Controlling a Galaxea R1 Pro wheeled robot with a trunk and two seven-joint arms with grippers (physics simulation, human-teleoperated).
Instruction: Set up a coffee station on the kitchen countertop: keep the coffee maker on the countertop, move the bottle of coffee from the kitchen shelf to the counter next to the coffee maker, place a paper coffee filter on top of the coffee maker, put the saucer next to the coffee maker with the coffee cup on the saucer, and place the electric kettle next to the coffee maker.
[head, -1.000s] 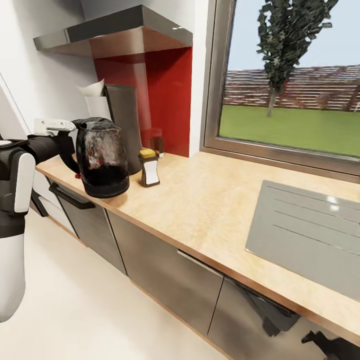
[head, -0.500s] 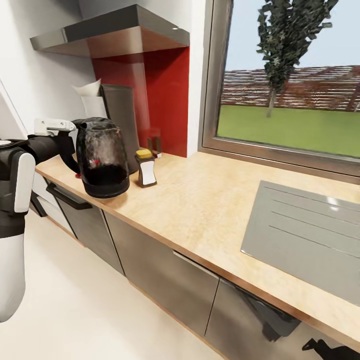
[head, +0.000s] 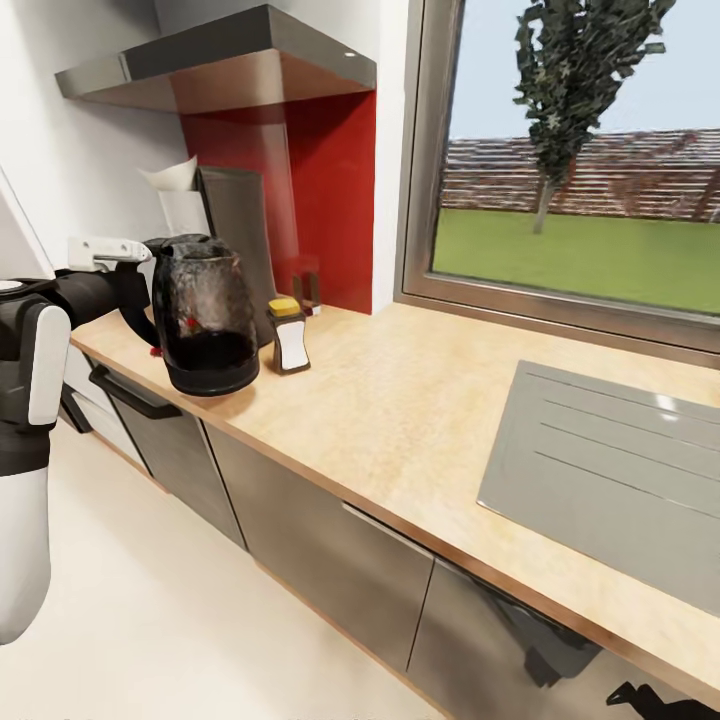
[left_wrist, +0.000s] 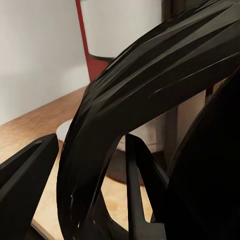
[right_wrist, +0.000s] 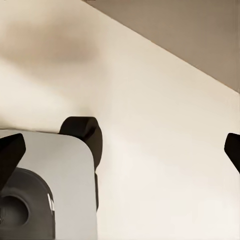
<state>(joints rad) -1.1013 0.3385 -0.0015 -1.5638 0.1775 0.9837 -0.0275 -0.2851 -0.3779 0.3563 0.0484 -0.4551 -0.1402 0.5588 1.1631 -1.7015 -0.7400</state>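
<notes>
The electric kettle (head: 205, 315), brownish glass on a black base, hangs at the countertop's (head: 400, 400) front edge, just in front of the tall black coffee maker (head: 240, 245). My left gripper (head: 138, 300) is shut on its black looped handle (left_wrist: 125, 100), with a finger (left_wrist: 25, 190) on each side in the left wrist view. I cannot tell whether the base touches the worktop. A cream paper coffee filter (head: 172, 178) sits atop the coffee maker. The bottle of coffee (head: 288, 336) stands right of the kettle. My right gripper (right_wrist: 120, 152) is open over the pale floor.
A steel range hood (head: 220, 65) hangs over a red backsplash (head: 330, 190). A grey draining board is set into the worktop at the right, below a large window (head: 580, 160). Grey cabinet fronts (head: 320, 560) run under the counter.
The head view has shifted slightly, so the counter things slid left. The kettle kept its place in view, ending a little closer to the bottle. The left gripper's hold is unchanged.
</notes>
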